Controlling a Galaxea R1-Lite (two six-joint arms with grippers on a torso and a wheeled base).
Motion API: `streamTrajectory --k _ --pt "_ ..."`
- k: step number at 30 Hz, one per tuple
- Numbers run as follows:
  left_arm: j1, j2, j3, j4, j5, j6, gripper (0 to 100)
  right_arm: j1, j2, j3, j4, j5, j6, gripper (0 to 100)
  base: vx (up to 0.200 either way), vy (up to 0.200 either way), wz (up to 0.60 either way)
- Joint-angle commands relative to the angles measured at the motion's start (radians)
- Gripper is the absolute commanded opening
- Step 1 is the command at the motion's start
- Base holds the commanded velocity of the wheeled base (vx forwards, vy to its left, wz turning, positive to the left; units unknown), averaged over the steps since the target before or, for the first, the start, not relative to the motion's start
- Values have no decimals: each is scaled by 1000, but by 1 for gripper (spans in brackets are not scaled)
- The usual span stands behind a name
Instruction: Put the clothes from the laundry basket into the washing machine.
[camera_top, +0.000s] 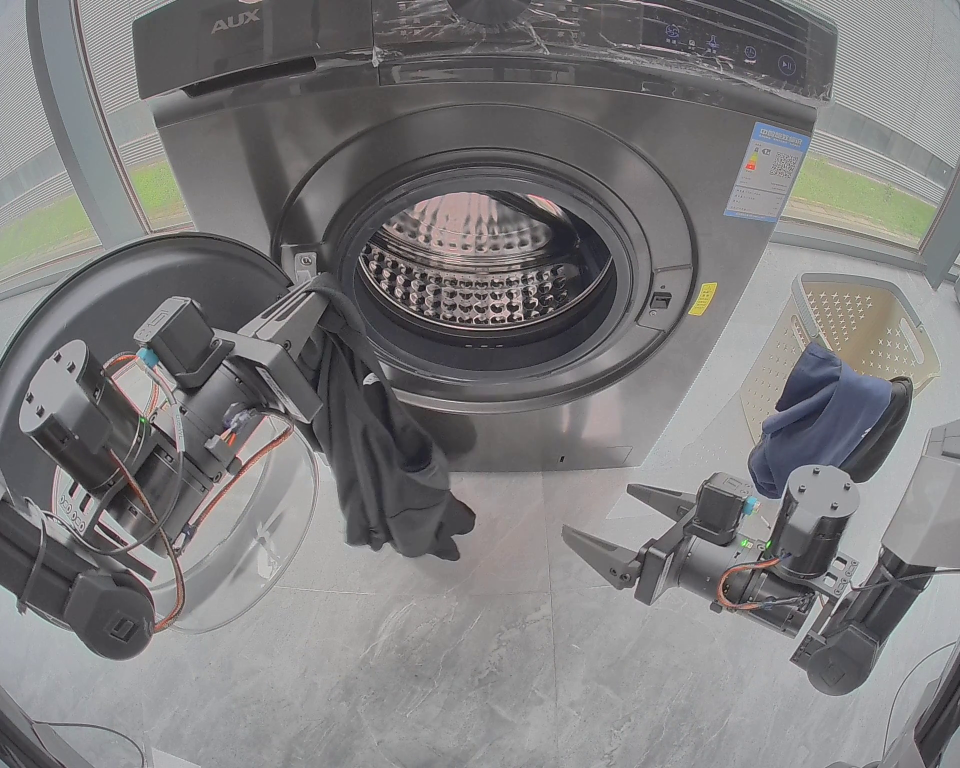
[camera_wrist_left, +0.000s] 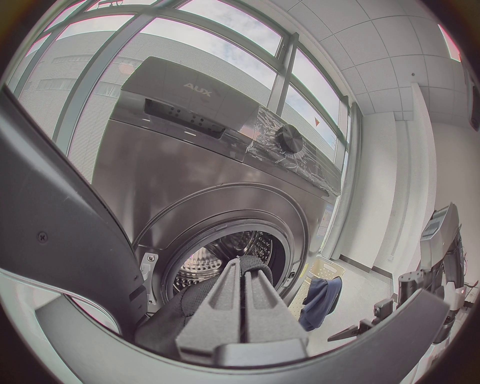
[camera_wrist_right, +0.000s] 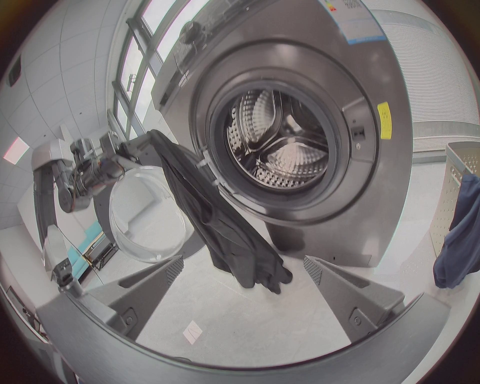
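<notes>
Before the grey steel washing machine (camera_top: 500, 130) with its open drum (camera_top: 480, 260), the left gripper (camera_top: 312, 298) pinches a dangling black garment (camera_top: 385, 450) whose tail may snag outside; the right gripper (camera_top: 598, 512) gapes empty.

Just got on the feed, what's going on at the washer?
The left tool is shut on a black garment, held at the left edge of the washing machine's open mouth. The garment hangs down in front of the machine, not yet inside the drum, which looks empty. The right tool is open and empty, low over the floor to the right. A blue garment is draped over the rim of the laundry basket beside the machine.
</notes>
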Motion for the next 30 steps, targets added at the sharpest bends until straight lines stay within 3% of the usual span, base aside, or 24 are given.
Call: streamTrajectory --k 1,11,16,19,20,30 --pt "-10 -12 -6 -1 -1 0 0 5 63 -1 0 3 -9 100 0 0 0" --pt "-11 -19 -6 1 -2 0 0 75 115 -51 -2 4 -30 100 0 0 0" --pt "-10 -16 -6 -1 -2 -1 0 123 216 -179 0 4 -32 100 0 0 0" --pt "-11 -16 -6 -1 -2 -1 0 128 227 -191 -2 4 -32 100 0 0 0" --pt "-11 -13 -6 -1 -2 -1 0 144 267 -249 0 3 -32 100 0 0 0" --pt "-25 -21 -6 -1 -2 -1 0 128 432 -478 0 9 -56 100 0 0 0"
